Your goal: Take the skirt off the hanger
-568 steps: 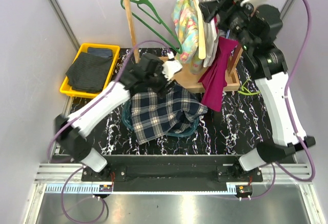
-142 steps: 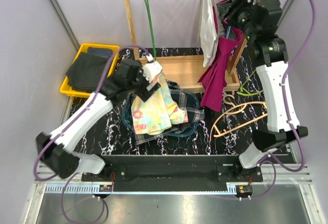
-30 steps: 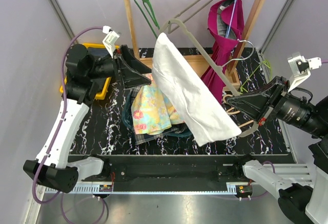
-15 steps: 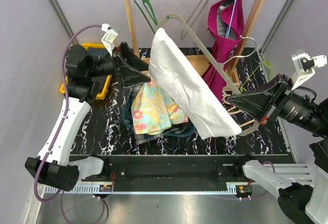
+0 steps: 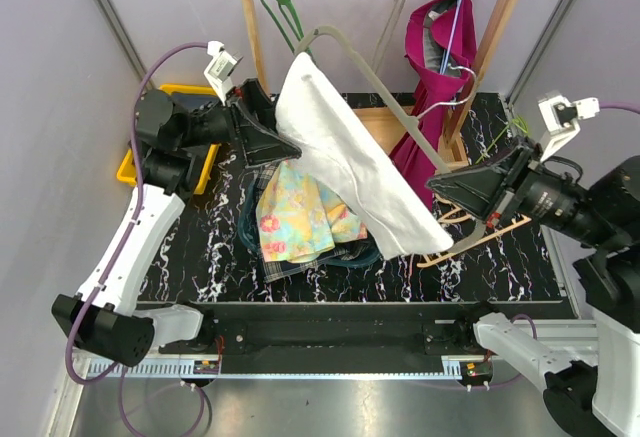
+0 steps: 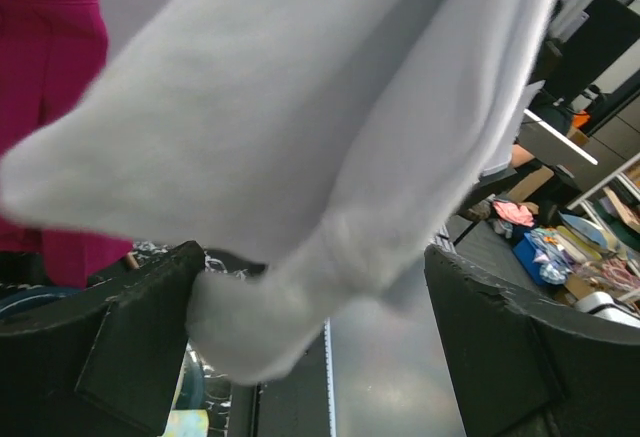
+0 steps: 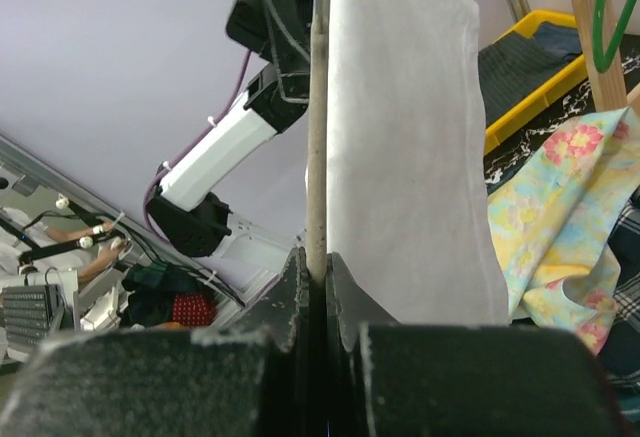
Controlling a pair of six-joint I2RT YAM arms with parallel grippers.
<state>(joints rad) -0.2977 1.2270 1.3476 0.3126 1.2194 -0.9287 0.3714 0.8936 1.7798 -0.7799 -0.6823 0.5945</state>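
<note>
Room is tight: grey walls [image 5: 60, 77] close in on L and R, and the wooden rack [image 5: 254, 52] stands across the back of the table [image 5: 200, 257]. A basket [image 5: 246, 229] heaped w/ a floral cloth [image 5: 300, 219] sits mid-table. A yellow bin [image 5: 128, 169] is at far L, partly behind the left arm. A green hanger [image 5: 280, 9] and a magenta dress [image 5: 440, 62] hang on the rack. A wooden hanger [image 5: 465, 245] lies on the table at R, under the right arm. Bare tabletop shows L of the basket and along the near edge.

The white skirt [image 5: 345, 167] is in the air above the basket. It's draped on a grey hanger [image 5: 380, 86] that slants from up near the rack's L post down toward the R. The dress is just behind the hanger's bar; we can't tell if they touch.

The left gripper [image 5: 280, 125] is at the skirt's upper L edge, spread wide. In its wrist view a fold of skirt hangs btw the two fingers [image 6: 130, 352]. It brushes the finger on the L of that view and isn't pinched. The right gripper [image 5: 434, 185] is at the hanger's lower R end. Its wrist view shows the fingers [image 7: 290, 302] closed tight on the hanger's bar, w/ skirt cloth just beside the bar on the R.
</note>
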